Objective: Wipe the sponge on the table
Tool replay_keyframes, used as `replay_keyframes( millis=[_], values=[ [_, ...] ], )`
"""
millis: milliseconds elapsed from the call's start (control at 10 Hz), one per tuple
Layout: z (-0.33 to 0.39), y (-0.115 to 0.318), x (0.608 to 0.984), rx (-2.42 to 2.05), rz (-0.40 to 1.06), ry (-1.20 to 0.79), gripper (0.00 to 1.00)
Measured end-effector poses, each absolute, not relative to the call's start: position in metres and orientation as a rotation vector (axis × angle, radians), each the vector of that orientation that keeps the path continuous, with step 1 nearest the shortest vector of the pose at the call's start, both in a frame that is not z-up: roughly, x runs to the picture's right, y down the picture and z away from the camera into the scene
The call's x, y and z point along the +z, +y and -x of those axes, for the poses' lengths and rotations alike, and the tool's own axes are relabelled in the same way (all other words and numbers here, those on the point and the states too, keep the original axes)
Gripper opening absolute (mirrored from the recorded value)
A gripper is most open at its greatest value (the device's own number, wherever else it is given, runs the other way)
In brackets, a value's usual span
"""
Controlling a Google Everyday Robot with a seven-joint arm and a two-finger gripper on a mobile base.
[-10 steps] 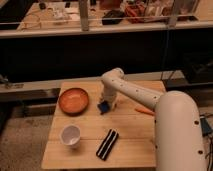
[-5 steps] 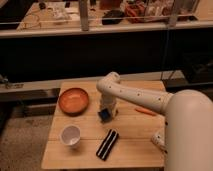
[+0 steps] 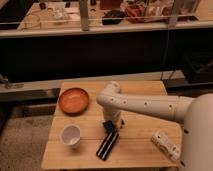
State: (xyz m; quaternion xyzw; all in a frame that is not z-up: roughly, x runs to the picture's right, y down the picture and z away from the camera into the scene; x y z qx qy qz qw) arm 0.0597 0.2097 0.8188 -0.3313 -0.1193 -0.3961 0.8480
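Note:
The small blue sponge (image 3: 108,126) lies on the light wooden table (image 3: 135,150), a little in front of its middle. My gripper (image 3: 112,122) points down from the white arm that reaches in from the right, and it is shut on the sponge, pressing it against the planks. The arm's wrist hides most of the gripper, so only the sponge's lower left part shows. The sponge's front edge sits right at the top end of the black bar.
A long black bar with a pale stripe (image 3: 107,145) lies just in front of the sponge. An orange-brown bowl (image 3: 74,100) stands at the back left and a white cup (image 3: 70,135) at the front left. A pale packet (image 3: 167,145) lies at the right edge.
My gripper and the sponge have slid together across the table toward its front edge, from beside the bowl to just above the black bar. The bowl, cup and bar have not moved.

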Motion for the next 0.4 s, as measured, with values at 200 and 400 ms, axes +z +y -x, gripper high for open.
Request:
replay_keyframes(
  millis=[200, 400],
  values=[
    [-0.090, 0.213, 0.815, -0.775, 0.651, -0.241, 0.53],
    [-0.111, 0.204, 0.813, -0.731, 0.594, -0.226, 0.53]
  ],
)
